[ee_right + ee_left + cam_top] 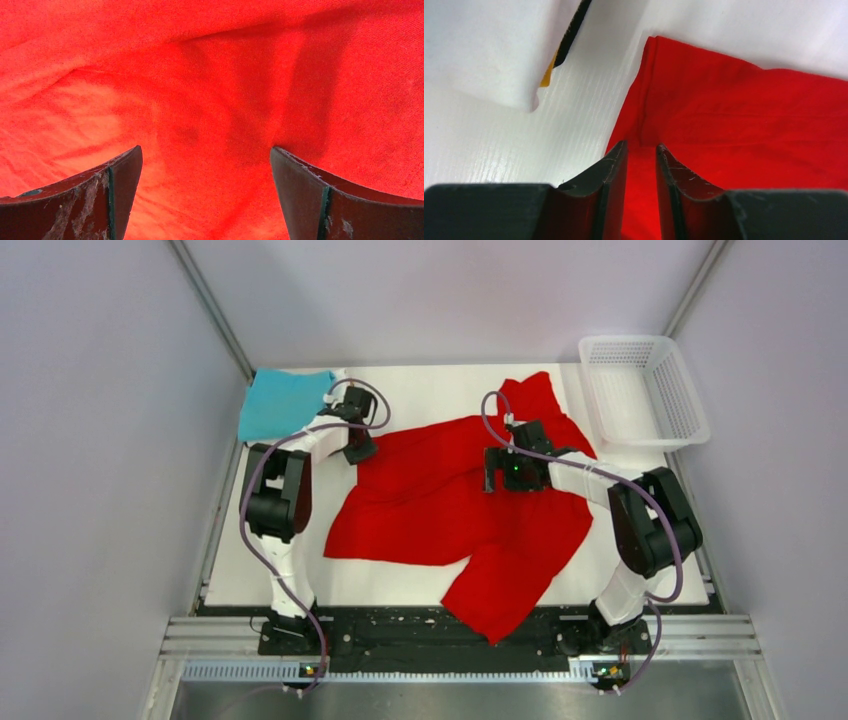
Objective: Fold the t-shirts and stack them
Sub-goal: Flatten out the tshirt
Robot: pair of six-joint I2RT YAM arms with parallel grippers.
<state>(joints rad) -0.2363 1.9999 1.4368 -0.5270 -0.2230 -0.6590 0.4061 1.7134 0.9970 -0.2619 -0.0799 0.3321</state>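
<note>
While the red t-shirt (450, 510) lies rumpled across the white surface (430, 385), we see the left end effector (641, 146) only narrowly parted at its far-left corner. The right end effector (206, 150) gapes wide over its middle, and a teal t-shirt (280, 402) sits far left.

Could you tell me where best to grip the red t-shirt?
Take the red t-shirt by its far-left hemmed edge, coming from the left across the table: that edge lies exposed, while the middle lies spread out.
</note>
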